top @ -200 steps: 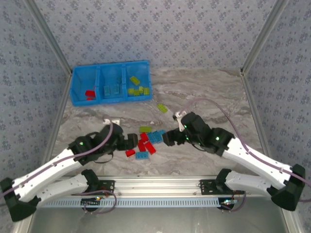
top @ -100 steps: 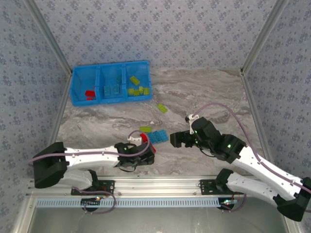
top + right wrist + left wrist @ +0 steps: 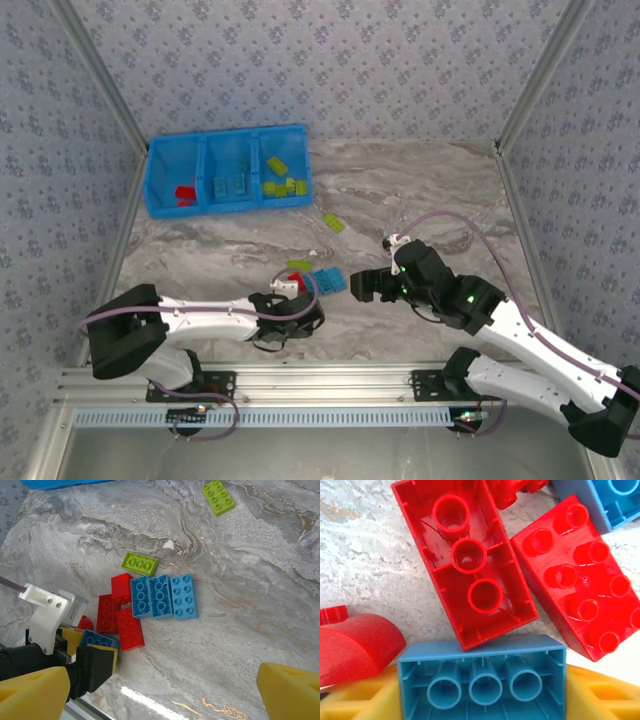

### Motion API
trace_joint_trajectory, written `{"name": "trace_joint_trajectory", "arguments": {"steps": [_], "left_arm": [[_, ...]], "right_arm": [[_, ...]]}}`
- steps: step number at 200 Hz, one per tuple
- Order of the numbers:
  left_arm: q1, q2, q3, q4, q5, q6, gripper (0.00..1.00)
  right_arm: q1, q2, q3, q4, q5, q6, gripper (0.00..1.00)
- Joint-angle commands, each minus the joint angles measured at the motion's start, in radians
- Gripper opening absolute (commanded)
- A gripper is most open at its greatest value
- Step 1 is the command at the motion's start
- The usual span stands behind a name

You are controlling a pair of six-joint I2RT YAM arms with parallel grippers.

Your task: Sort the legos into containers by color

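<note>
- Marbled worktop (image 3: 420, 200); bin (image 3: 225, 133) at far left.
- Left fingers (image 3: 350, 705), wide earlier, now clamp a blue lego (image 3: 482, 680).
- Right fingers (image 3: 290, 690) spread wide, empty.
- Loose nearby: three blue legos (image 3: 160, 596), two green (image 3: 140, 563).

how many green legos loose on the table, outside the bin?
2. One green lego lies alone, nearer the bin; the other green lego sits at the far edge of the pile. The left gripper, closed on a blue lego, may hide more.
</note>
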Motion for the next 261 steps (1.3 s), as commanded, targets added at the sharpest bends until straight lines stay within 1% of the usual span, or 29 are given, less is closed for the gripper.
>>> {"name": "trace_joint_trajectory", "arguments": {"steps": [1,15,30,51,60,67,78,90,98,112,123,131,144,163,174,185,201,212,228,235,242,261], "left_arm": [[0.006,-0.001,0.013,0.032,0.021,0.034,0.55],[0.005,-0.045,0.021,0.021,0.027,0.061,0.5],[0.005,-0.115,0.034,-0.008,0.021,0.088,0.47],[0.009,-0.233,0.082,-0.076,-0.026,0.15,0.46],[0.024,-0.278,0.109,-0.103,-0.058,0.191,0.46],[0.05,-0.305,0.131,-0.115,-0.077,0.236,0.46],[0.115,-0.334,0.167,-0.122,-0.101,0.315,0.46],[0.22,-0.34,0.21,-0.118,-0.12,0.41,0.47],[0.302,-0.332,0.229,-0.083,-0.122,0.48,0.47],[0.465,-0.289,0.255,0.003,-0.115,0.566,0.47],[0.601,-0.228,0.284,0.069,-0.083,0.602,0.47],[0.682,-0.171,0.321,0.113,-0.062,0.621,0.47],[0.786,-0.073,0.392,0.173,-0.018,0.655,0.47],[0.895,0.068,0.505,0.244,0.021,0.681,0.48],[0.941,0.164,0.596,0.234,0.045,0.689,0.49],[0.975,0.268,0.716,0.172,0.07,0.701,0.49],[0.995,0.387,0.863,0.098,0.083,0.72,0.52],[1.006,0.439,0.933,0.065,0.09,0.72,0.57],[1.02,0.486,1.005,0.025,0.114,0.716,0.67],[1.022,0.5,1.033,0.003,0.115,0.718,0.74],[1.023,0.508,1.06,-0.027,0.114,0.72,0.78],[1.021,0.479,1.074,-0.07,0.143,0.709,0.81]], "right_arm": [[-0.007,-0.009,0.023,-0.027,-0.029,-0.01,0.99],[-0.012,-0.008,0.032,-0.032,-0.038,-0.015,0.99],[-0.013,-0.009,0.038,-0.025,-0.053,-0.018,0.99],[-0.015,-0.011,0.047,-0.013,-0.06,-0.016,0.99],[-0.015,-0.012,0.053,-0.01,-0.056,-0.018,0.99],[-0.016,-0.015,0.055,-0.008,-0.051,-0.018,0.99],[-0.016,-0.018,0.056,-0.003,-0.04,-0.019,0.99],[-0.019,-0.021,0.06,-0.002,-0.027,-0.017,0.99],[-0.02,-0.02,0.064,-0.002,-0.026,-0.014,0.99],[-0.019,-0.02,0.067,-0.003,-0.025,-0.005,0.99],[-0.019,-0.024,0.069,-0.006,-0.02,0.005,0.99],[-0.019,-0.025,0.068,-0.01,-0.016,0.012,0.99],[-0.017,-0.037,0.062,-0.016,-0.003,0.022,0.99],[-0.016,-0.06,0.056,-0.025,0.015,0.033,0.99],[-0.015,-0.071,0.059,-0.028,0.021,0.037,0.99],[-0.015,-0.082,0.064,-0.033,0.027,0.037,0.99],[-0.015,-0.094,0.054,-0.028,0.039,0.041,0.99],[-0.015,-0.1,0.045,-0.022,0.037,0.067,0.99],[-0.014,-0.101,0.041,-0.026,0.034,0.081,0.99],[-0.013,-0.102,0.042,-0.029,0.034,0.085,0.99],[-0.012,-0.106,0.041,-0.03,0.034,0.087,0.99],[-0.011,-0.11,0.04,-0.029,0.041,0.087,1.0]]}}
